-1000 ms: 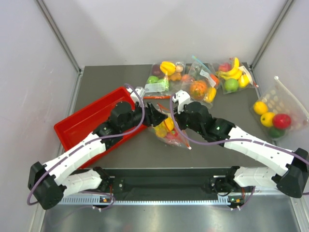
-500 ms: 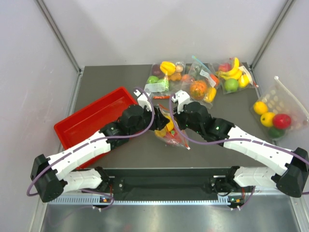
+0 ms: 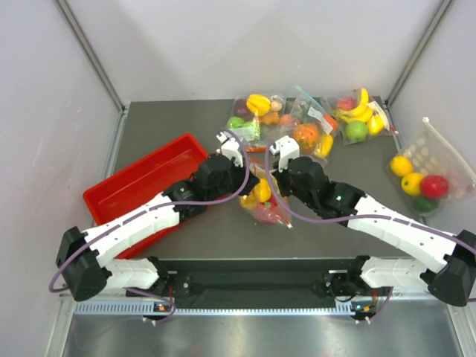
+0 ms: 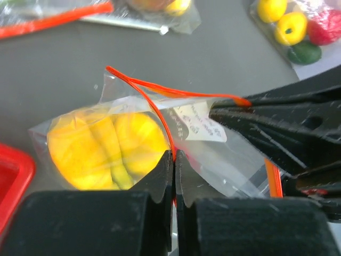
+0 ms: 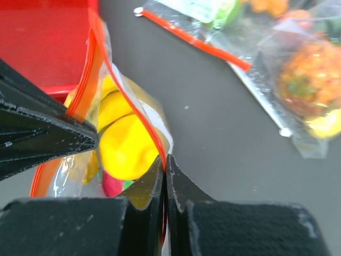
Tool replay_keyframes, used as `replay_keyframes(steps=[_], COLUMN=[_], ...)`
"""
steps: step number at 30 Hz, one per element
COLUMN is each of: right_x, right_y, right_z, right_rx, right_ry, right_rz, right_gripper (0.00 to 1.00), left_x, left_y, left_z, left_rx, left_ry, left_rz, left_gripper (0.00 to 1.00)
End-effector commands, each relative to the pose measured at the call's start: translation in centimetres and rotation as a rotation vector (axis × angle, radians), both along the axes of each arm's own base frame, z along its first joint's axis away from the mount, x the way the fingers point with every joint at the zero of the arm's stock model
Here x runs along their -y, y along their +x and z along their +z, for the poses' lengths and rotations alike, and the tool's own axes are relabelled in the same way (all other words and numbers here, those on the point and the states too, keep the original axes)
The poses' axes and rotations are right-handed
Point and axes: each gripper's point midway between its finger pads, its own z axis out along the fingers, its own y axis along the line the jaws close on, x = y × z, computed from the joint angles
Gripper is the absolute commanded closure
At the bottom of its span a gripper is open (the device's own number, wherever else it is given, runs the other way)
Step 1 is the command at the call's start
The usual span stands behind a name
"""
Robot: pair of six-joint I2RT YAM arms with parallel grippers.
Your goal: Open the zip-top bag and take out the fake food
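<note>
- the zip-top bag (image 3: 262, 199) is just to the right of the red tray (image 3: 137, 182), held between the two arms with its mouth turned up. whether its bottom rests on the surface (image 3: 163, 123) i cannot tell.
- its red-orange zip strip (image 4: 152, 101) bows into two separate lines, so the seal looks at least partly undone. how far the split runs is hidden.
- the fake food (image 4: 101, 146) is inside the bag. a yellow fruit presses against the film, and the right wrist view shows something pink-red and green below it.
- judged from its creases, the film is thin, soft and slippery, and the strip is the only stiff part. the best hold is on each lip right at the strip, one claw per side.
- the fruits look light, hard and smooth, and will likely slide to the low corner if the bag tips.
- the left claw (image 4: 174, 160) is pinched together on the lip nearer the tray, at the strip.
- the right claw (image 5: 165, 162) is clamped on the opposite lip, on the side away from the tray.
- an uneven pull could let the film slip out of either pinch.
- farther right of the tray, toward the back of the surface, lie other fruit bags (image 3: 297, 126). a dotted pouch (image 3: 424, 175) lies farthest from the tray.
</note>
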Motion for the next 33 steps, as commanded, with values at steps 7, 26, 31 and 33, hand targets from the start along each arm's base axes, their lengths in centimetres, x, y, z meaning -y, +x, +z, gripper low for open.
replay_keyframes(steps=[7, 26, 31, 33], right_x=[8.4, 4.1, 2.7, 2.7], right_y=[1.7, 1.5, 1.8, 1.9], right_z=[6.7, -1.3, -1.8, -1.7], right_rx=[0.159, -0.026, -0.044, -0.044], right_ry=[0.057, 0.111, 0.13, 0.132], right_rz=[-0.248, -0.166, -0.153, -0.163], right_gripper=[1.0, 1.0, 1.0, 1.0], left_x=[6.0, -2.5, -4.8, -4.4], left_y=[2.1, 6.2, 6.0, 5.5], left_z=[6.7, -8.5, -9.4, -7.5], left_rx=[0.158, 0.006, -0.004, 0.05], left_ry=[-0.113, 0.237, 0.321, 0.279], left_rz=[-0.187, 0.127, 0.192, 0.155], left_gripper=[1.0, 1.0, 1.0, 0.89])
